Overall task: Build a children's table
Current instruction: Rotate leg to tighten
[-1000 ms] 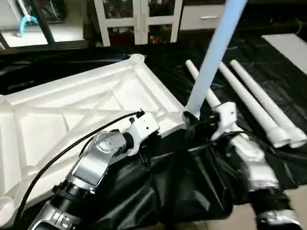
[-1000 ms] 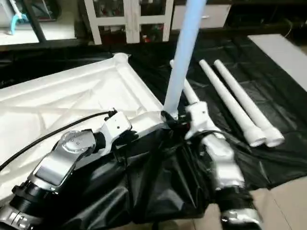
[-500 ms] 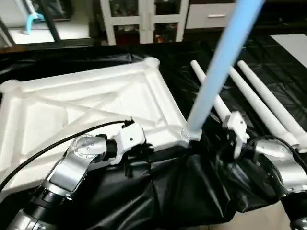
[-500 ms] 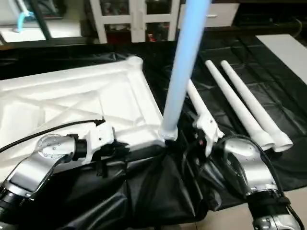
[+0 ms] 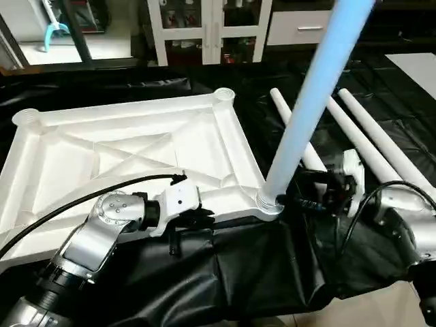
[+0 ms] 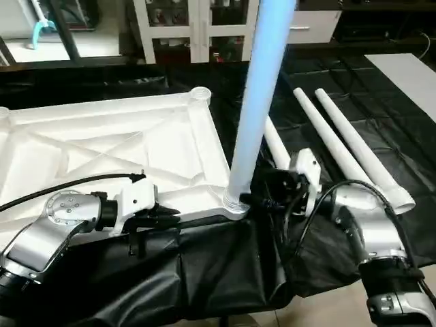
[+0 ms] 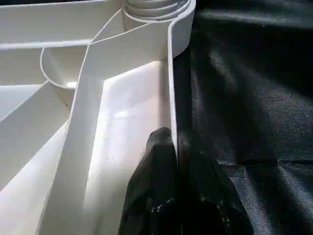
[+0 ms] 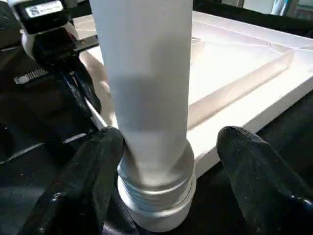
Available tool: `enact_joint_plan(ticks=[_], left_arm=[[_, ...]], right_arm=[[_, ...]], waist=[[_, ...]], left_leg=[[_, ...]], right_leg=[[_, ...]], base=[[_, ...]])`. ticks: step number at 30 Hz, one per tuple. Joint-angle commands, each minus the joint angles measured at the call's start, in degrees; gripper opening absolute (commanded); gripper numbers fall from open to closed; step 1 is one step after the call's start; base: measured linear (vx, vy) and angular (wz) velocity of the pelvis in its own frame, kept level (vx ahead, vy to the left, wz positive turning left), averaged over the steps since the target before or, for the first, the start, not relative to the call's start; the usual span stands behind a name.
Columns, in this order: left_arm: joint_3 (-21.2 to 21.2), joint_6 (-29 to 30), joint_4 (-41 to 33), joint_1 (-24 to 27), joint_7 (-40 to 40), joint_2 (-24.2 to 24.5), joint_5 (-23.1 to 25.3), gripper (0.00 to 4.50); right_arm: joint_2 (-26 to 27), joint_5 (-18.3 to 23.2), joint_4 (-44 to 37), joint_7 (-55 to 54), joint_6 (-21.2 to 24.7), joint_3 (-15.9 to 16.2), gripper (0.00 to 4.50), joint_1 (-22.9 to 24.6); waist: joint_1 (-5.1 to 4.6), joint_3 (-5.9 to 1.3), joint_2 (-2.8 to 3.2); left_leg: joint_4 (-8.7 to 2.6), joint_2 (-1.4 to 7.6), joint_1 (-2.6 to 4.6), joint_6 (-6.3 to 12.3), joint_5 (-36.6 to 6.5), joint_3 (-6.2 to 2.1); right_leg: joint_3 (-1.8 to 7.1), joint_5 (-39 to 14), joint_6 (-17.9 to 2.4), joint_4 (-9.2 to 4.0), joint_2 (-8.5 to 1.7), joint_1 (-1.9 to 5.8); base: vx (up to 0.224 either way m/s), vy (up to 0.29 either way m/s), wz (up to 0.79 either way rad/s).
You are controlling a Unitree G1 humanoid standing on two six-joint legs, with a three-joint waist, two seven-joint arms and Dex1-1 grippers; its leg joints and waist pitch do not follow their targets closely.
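Note:
The children's table top [image 5: 136,143] lies upside down on the black sheet, ribs up. One white leg [image 5: 306,109] stands upright in its near right corner socket [image 5: 271,202]. My right gripper [image 8: 171,139] is open, its fingers [image 8: 93,176] flanking the leg's base, one close against it and the other clear of it. My left gripper [image 7: 173,144] is shut on the thin near rim of the table top, left of that corner. Three more legs [image 5: 371,139] lie side by side on the sheet to the right.
A white glass-door cabinet [image 5: 211,27] stands at the back. The black sheet [image 5: 238,272] covers the floor and bunches up under my arms. A white panel [image 5: 415,65] lies far right. A black cable [image 5: 82,204] loops over my left forearm.
The head view has shifted. My right arm has swung out to the right and now reaches the leg's base from that side. The left gripper stays on the rim.

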Motion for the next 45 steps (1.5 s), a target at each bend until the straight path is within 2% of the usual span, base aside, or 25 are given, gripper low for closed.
enact_joint_plan(ticks=[1,2,3,5,6,8,10,12,17,18,23,25,28,30,33,41,45], left_arm=[[-2.76,0.52,1.28,1.8,-2.65,0.63,0.44,0.0],[-2.81,0.46,1.31,1.78,-2.85,0.8,0.24,0.0],[-2.83,0.52,1.33,1.58,-3.2,0.78,-0.1,0.0],[-2.87,0.82,1.36,1.17,-3.7,0.51,-0.51,0.0],[-3.13,0.88,1.51,0.8,-3.92,0.11,-0.58,0.0],[-3.97,0.52,2.31,-0.21,-4.11,-0.65,-0.34,0.0],[-4.15,0.55,2.56,-0.52,-4.1,-0.88,-0.28,0.0],[-4.32,0.32,2.79,-0.67,-4.03,-1.0,-0.07,0.0],[-5.07,-0.78,2.78,-0.49,-3.88,-0.2,1.08,0.0],[-5.24,-1.03,2.78,-0.41,-3.77,0.01,1.49,0.0],[-5.34,-4.66,4.36,-0.79,-1.86,0.47,4.34,0.0],[-5.14,-4.87,4.72,-1.01,-0.99,0.36,4.86,0.0],[-5.13,-4.96,5.13,-1.26,-0.65,0.45,5.26,0.0],[-5.17,-5.23,5.38,-1.36,-0.56,0.54,5.63,0.0],[-5.27,-6.19,6.14,-1.21,0.03,0.81,6.66,0.0],[-5.67,-6.44,6.09,-0.8,0.77,0.89,6.87,0.0],[-5.35,-6.55,6.2,-0.54,1.67,0.69,7.29,0.0]], right_arm=[[0.65,-0.27,0.67,1.17,-0.89,-0.16,3.37,-1.8],[1.02,-1.15,1.53,1.26,-1.75,0.56,3.37,-2.42],[1.39,-1.78,2.65,1.79,-2.23,1.34,3.37,-3.37],[1.99,-2.54,4.39,2.22,-2.82,1.97,3.37,-4.81],[2.45,-3.15,5.92,2.62,-3.66,2.38,3.37,-5.91],[3.86,-4.07,8.95,2.92,-4.49,3.26,3.37,-8.28],[4.34,-4.34,9.73,3.32,-4.63,3.65,3.37,-8.86],[4.66,-4.5,10.42,3.88,-4.23,4.05,3.23,-9.3],[5.17,-5.35,12.33,4.77,-4.57,4.55,2.93,-10.22],[5.11,-5.64,12.6,4.96,-4.89,4.78,2.73,-10.29],[5.43,-6.32,15.33,6.03,-5.75,4.64,2.32,-11.6],[5.54,-6.34,15.96,6.28,-5.65,4.5,2.12,-11.94],[5.98,-5.98,16.08,6.42,-4.65,4.3,2.05,-11.89],[6.12,-6.0,16.27,6.48,-4.5,4.3,2.02,-11.91],[6.32,-6.56,17.32,6.78,-4.77,4.44,2.02,-11.98],[6.45,-6.19,18.0,8.11,-3.31,3.96,2.01,-11.62],[7.82,-7.82,19.29,3.66,-4.38,3.85,2.01,-11.31]], waist=[[0.11,-3.7,-0.83],[0.04,-3.7,-0.42],[-0.11,-3.71,-0.61],[-0.07,-3.34,0.43],[-0.11,-3.42,0.0],[-0.01,-3.5,-0.05],[0.24,-3.39,0.28],[0.46,-3.56,0.28],[0.88,-3.71,0.37],[0.96,-3.68,0.35],[1.27,-3.68,0.33],[1.27,-3.5,0.37],[1.35,-3.42,0.19],[1.38,-3.47,0.24],[1.41,-3.73,0.55],[1.54,-3.98,0.19],[1.46,-4.08,-0.03]], left_leg=[[-2.63,2.66,0.11,10.96,-0.63,-0.78],[-2.56,2.63,0.09,11.01,-0.53,-0.83],[-2.5,2.63,0.1,10.82,-1.09,-0.78],[-2.49,2.61,0.19,10.23,-1.73,-0.79],[-2.45,2.53,0.13,9.73,-2.16,-0.72],[-2.41,2.58,0.08,9.55,-2.2,-0.78],[-2.41,2.58,0.14,9.27,-2.69,-0.81],[-2.36,2.63,0.19,9.04,-2.36,-0.8],[-2.23,2.66,0.09,9.78,-0.9,-0.84],[-2.22,2.67,0.08,9.78,-1.2,-0.77],[-2.22,2.73,0.08,9.16,-2.63,-0.78],[-2.33,2.77,0.14,8.1,-4.42,-0.79],[-2.41,2.7,0.19,6.73,-6.37,-0.78],[-2.4,2.67,0.16,6.43,-6.16,-0.81],[-2.32,2.68,0.17,6.63,-5.56,-0.85],[-2.31,2.7,0.24,6.06,-6.51,-0.81],[-2.21,2.6,0.09,6.43,-5.84,-0.79]], right_leg=[[2.67,-0.07,-17.37,-2.85,-4.04,3.03],[2.65,0.26,-17.65,-2.72,-4.03,3.0],[2.57,-0.35,-17.84,-2.78,-3.99,2.89],[2.59,-0.34,-18.27,-2.83,-3.92,2.69],[2.61,-0.13,-18.5,-2.8,-3.8,2.85],[2.67,0.19,-18.71,-2.66,-3.91,2.94],[2.65,-0.19,-18.91,-2.67,-3.88,2.87],[2.6,0.77,-19.03,-2.48,-3.82,2.98],[2.54,3.85,-19.53,-2.1,-3.86,3.12],[2.53,3.66,-19.55,-2.15,-3.87,3.12],[2.49,1.76,-19.4,-2.24,-3.88,3.06],[2.5,-0.9,-19.01,-2.47,-3.89,2.9],[2.63,-3.61,-18.49,-2.74,-3.92,2.86],[2.65,-3.38,-18.29,-2.67,-3.9,2.89],[2.6,-1.79,-18.54,-2.54,-3.91,2.96],[2.6,-3.69,-18.3,-2.64,-3.92,2.96],[2.63,-3.47,-18.12,-2.61,-3.97,2.97]], base=[[0.0,0.0,0.0],[0.0,0.0,0.0],[0.0,0.0,0.0],[0.0,0.0,0.0],[0.0,0.0,0.0],[0.0,0.0,0.0],[0.0,0.0,0.0],[0.0,0.0,0.0],[0.0,0.0,0.0],[0.0,0.0,0.0],[0.0,0.0,0.0],[0.0,0.0,0.0],[0.0,0.0,0.0],[0.0,0.0,0.0],[0.0,0.0,0.0],[0.0,0.0,0.0],[0.0,0.0,0.0]])
